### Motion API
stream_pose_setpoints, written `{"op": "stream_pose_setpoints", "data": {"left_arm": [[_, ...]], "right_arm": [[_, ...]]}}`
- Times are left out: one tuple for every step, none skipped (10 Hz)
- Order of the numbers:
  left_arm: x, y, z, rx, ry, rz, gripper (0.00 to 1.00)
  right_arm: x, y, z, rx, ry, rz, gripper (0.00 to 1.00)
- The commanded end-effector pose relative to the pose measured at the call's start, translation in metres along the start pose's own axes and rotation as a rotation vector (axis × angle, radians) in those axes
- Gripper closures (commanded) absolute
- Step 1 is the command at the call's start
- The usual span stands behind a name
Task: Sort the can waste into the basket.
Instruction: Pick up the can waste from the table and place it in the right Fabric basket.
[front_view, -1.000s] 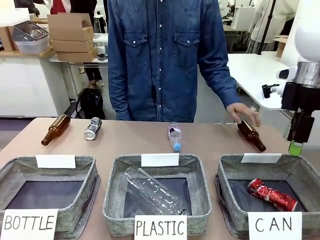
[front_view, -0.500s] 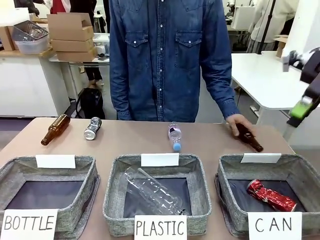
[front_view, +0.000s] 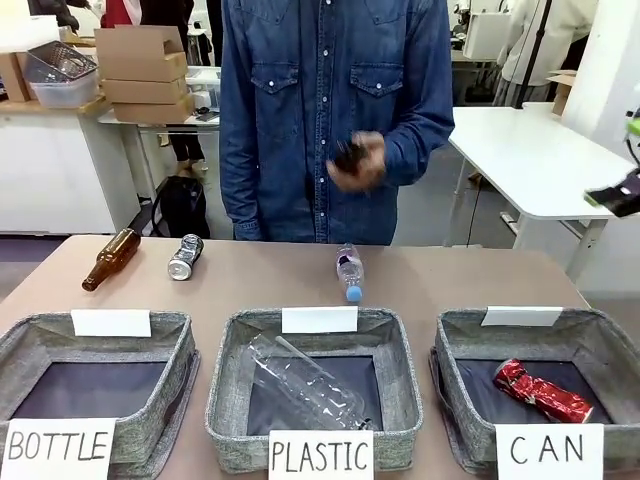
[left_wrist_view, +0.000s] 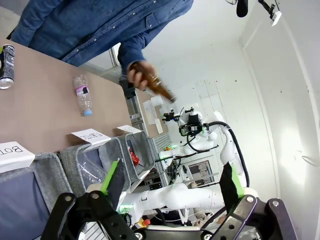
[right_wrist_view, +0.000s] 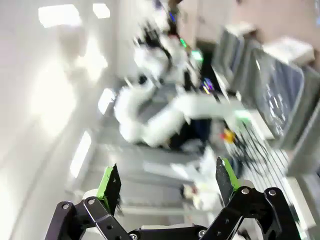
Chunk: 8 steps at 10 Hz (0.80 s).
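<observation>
Signs (front_view: 320, 455) read "BOTTLE", "PLASTIC", "CAN". Red can (front_view: 542, 390) lies in "CAN" basket (front_view: 608, 345). Left jaws, right jaws: open, empty.

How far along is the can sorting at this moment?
Done: the red can lies in the CAN basket. In hand: nothing; left gripper and right gripper are open and empty, while the person's hand holds a brown bottle. Left: the silver can, lying on the table.

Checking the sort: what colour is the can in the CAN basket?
Shiny red can; front view.
</observation>
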<state>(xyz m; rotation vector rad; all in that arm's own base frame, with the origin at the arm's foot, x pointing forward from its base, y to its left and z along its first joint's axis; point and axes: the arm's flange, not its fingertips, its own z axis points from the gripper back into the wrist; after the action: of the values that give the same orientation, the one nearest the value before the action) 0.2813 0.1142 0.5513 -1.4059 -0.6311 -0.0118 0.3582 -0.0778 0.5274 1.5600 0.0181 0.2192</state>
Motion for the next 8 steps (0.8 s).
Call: {"op": "stream_pose_setpoints", "data": {"left_arm": [[0.0016,-0.0009,-0.0012,-0.017,-0.005,-0.020,0.00],[0.0016,-0.0009,-0.0012,-0.017,-0.005,-0.020,0.00],[0.0016,-0.0009,-0.0012,-0.017,-0.005,-0.020,0.00],[0.0016,-0.0009,-0.0012,-0.017,-0.005,-0.020,0.00],[0.0016,-0.0009,-0.0012,-0.017,-0.005,-0.020,0.00],[0.0016,-0.0009,-0.0012,-0.017,-0.005,-0.020,0.00],[0.0016,-0.0009,-0.0012,-0.017,-0.005,-0.020,0.00],[0.0016,-0.0009,-0.0012,-0.017,-0.005,-0.020,0.00]], "right_arm": [[-0.0027,0.0082,-0.0047,-0.091,0.138,0.039,0.00],[-0.0027,0.0082,-0.0047,-0.091,0.138,0.039,0.00],[-0.0027,0.0082,-0.0047,-0.091,0.138,0.039,0.00],[-0.0027,0.0082,-0.0047,-0.091,0.138,0.039,0.00],[-0.0027,0.0082,-0.0047,-0.091,0.138,0.039,0.00],[-0.0027,0.0082,-0.0047,-0.091,0.138,0.039,0.00],[-0.0027,0.0082,-0.0047,-0.091,0.138,0.039,0.00],[-0.0027,0.0082,-0.0047,-0.091,0.138,0.039,0.00]]}}
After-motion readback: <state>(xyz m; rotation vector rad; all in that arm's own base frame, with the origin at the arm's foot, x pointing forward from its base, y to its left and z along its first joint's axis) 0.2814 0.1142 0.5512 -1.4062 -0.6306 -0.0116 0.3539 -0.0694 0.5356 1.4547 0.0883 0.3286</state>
